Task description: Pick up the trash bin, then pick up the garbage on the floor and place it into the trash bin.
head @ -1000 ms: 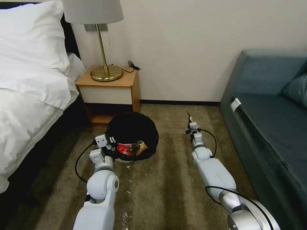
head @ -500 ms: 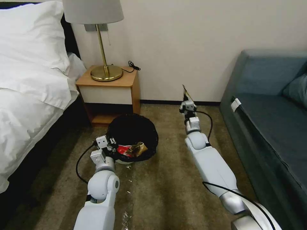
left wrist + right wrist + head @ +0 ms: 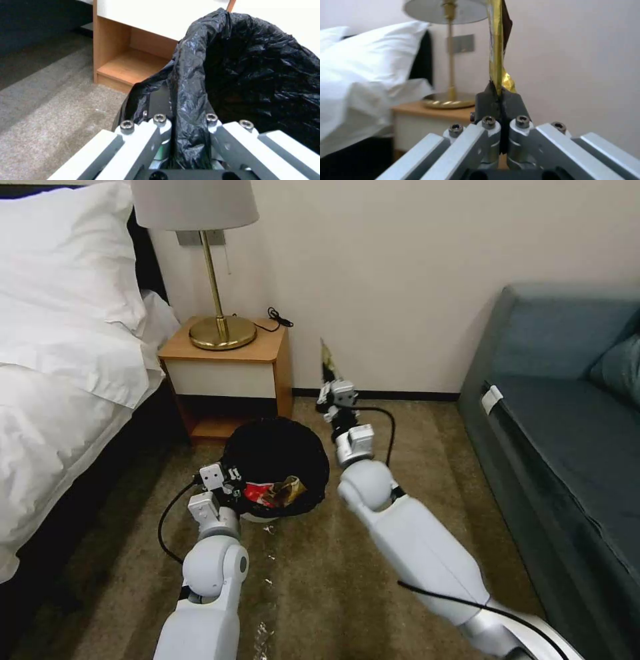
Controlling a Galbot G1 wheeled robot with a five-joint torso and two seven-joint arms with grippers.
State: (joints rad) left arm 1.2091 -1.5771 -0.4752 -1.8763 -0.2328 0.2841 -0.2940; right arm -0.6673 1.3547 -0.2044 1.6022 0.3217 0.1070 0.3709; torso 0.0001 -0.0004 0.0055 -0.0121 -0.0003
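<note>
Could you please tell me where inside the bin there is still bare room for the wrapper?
The far half of the round black-lined trash bin is bare. Its near rim is crowded by the red wrapper, crumpled brown paper and left gripper.

You can't see the trash bin's [image 3: 263,515] white body beyond a sliver under the folded black bag [image 3: 253,75], and its near rim is covered by the left claw [image 3: 231,481]. Inside, the red wrapper [image 3: 257,492] and brown paper bag [image 3: 290,487] show partly; what lies beneath them is lost in the dark liner. In the left wrist view the bag hides the rim where the claw pinches it. The right wrist view cuts off the top of the silvery-yellow wrapper [image 3: 496,50]. The lamp's [image 3: 200,207] shade runs out of the head view.
</note>
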